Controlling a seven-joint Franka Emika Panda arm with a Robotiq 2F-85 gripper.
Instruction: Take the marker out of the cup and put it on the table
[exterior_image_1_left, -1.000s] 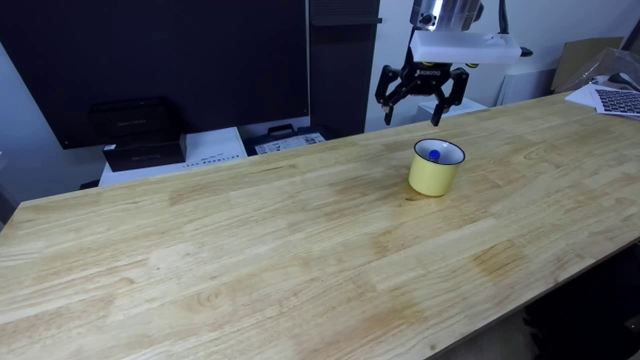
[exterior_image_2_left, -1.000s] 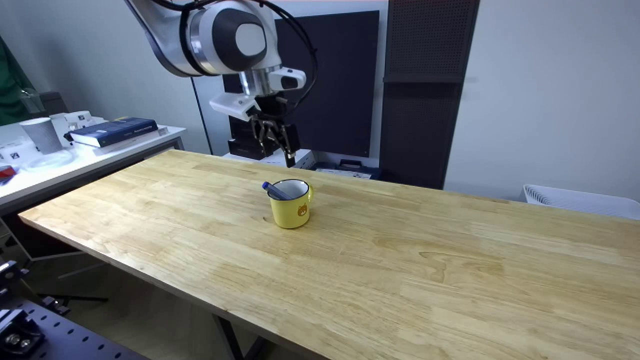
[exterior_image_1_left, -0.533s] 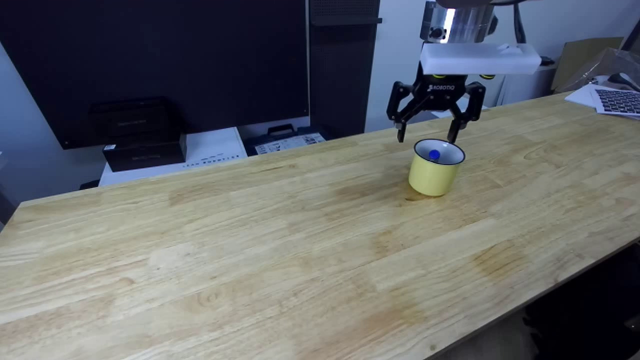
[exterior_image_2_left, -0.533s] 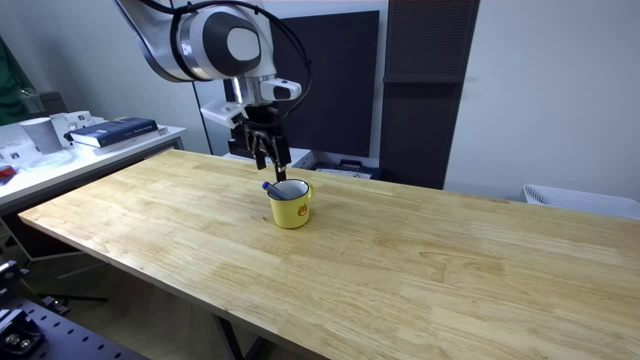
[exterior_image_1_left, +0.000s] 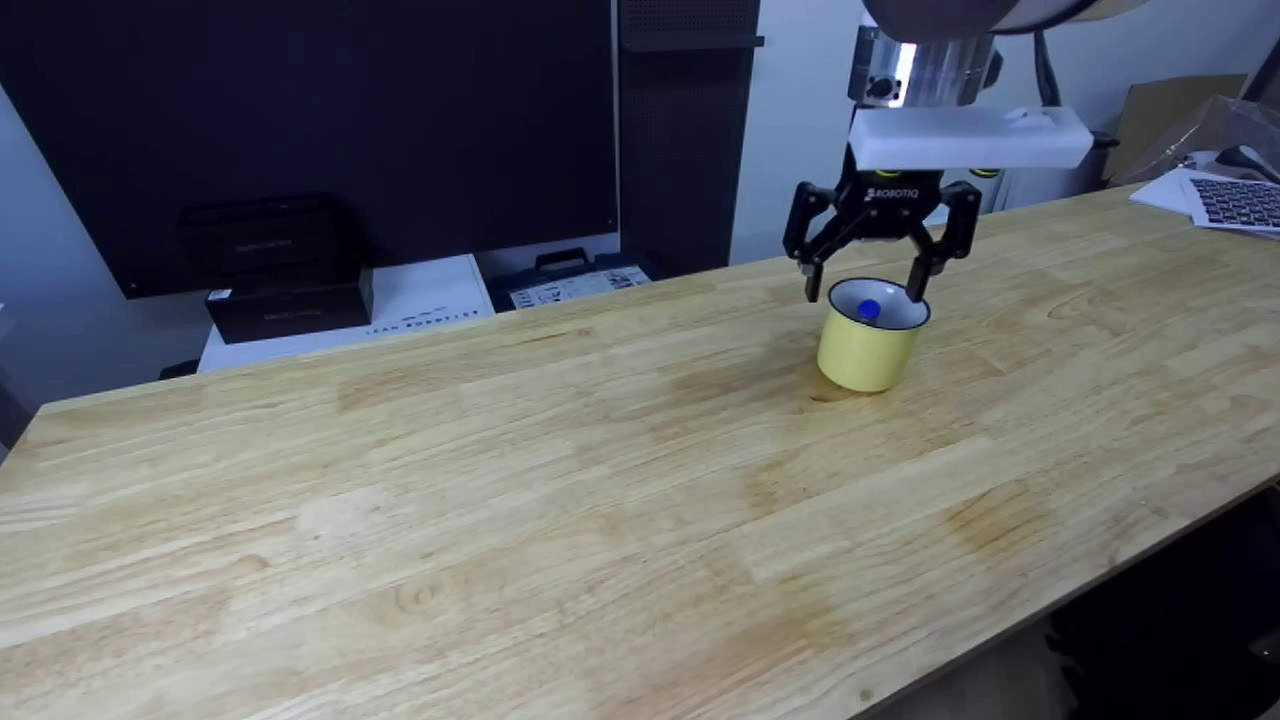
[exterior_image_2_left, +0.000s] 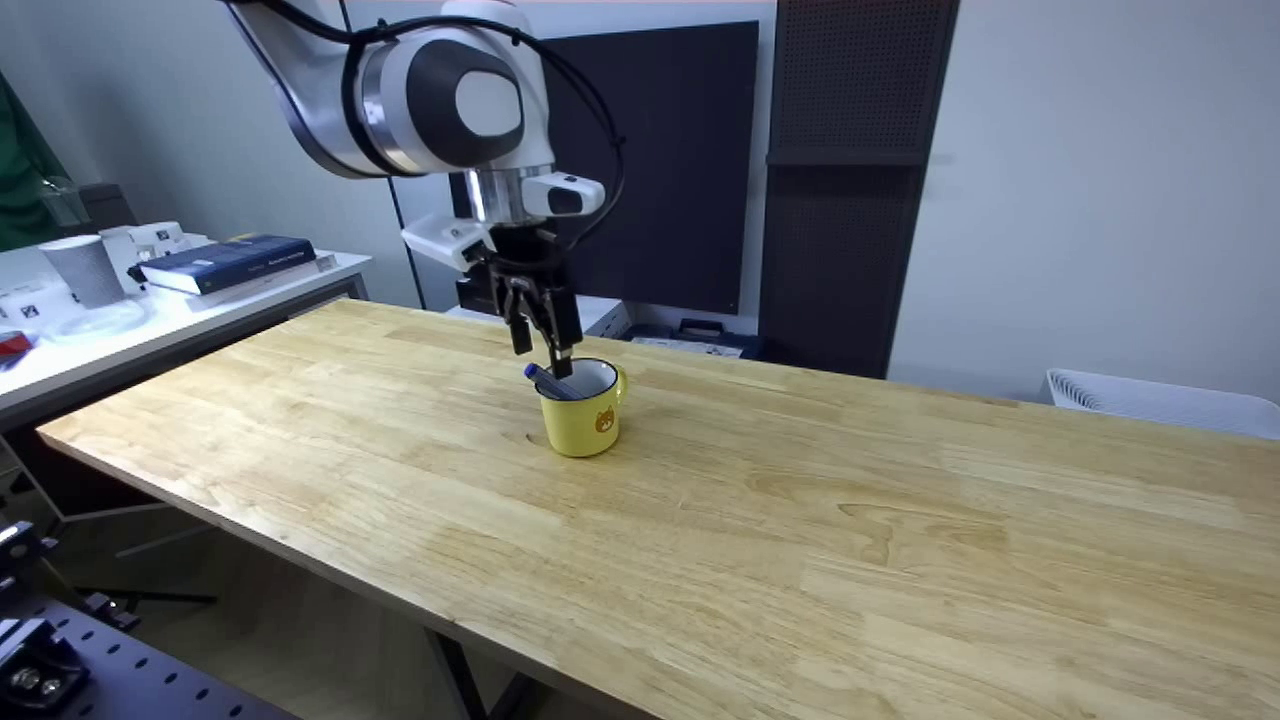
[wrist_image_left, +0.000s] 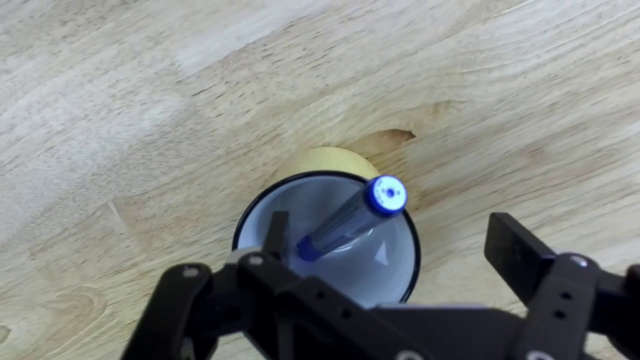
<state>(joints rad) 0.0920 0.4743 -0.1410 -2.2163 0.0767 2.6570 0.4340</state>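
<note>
The yellow cup (exterior_image_1_left: 865, 357) stands upright on the wooden table (exterior_image_1_left: 480, 520); it also shows in an exterior view (exterior_image_2_left: 581, 428) and the wrist view (wrist_image_left: 327, 159). The marker (wrist_image_left: 347, 222) leans inside the cup, its blue-and-white end above the rim; it also shows in both exterior views (exterior_image_1_left: 869, 309) (exterior_image_2_left: 557, 385). My gripper (exterior_image_1_left: 865, 294) is open and empty, pointing down just above the cup. In the wrist view the gripper (wrist_image_left: 390, 227) has its left finger over the cup's inside and its right finger beyond the rim; the marker lies between them, untouched.
The cup's handle (exterior_image_2_left: 622, 384) is on its far side in an exterior view. Papers and a keyboard-like sheet (exterior_image_1_left: 1240, 203) lie at the table's far end. A side table (exterior_image_2_left: 200, 325) with a blue book (exterior_image_2_left: 228, 263) and a grey cup (exterior_image_2_left: 84, 272) stands beside the table.
My gripper has come down toward the cup and moved a little sideways, its fingertips now at rim height in the exterior views. It stays open. The cup and marker have not moved.
</note>
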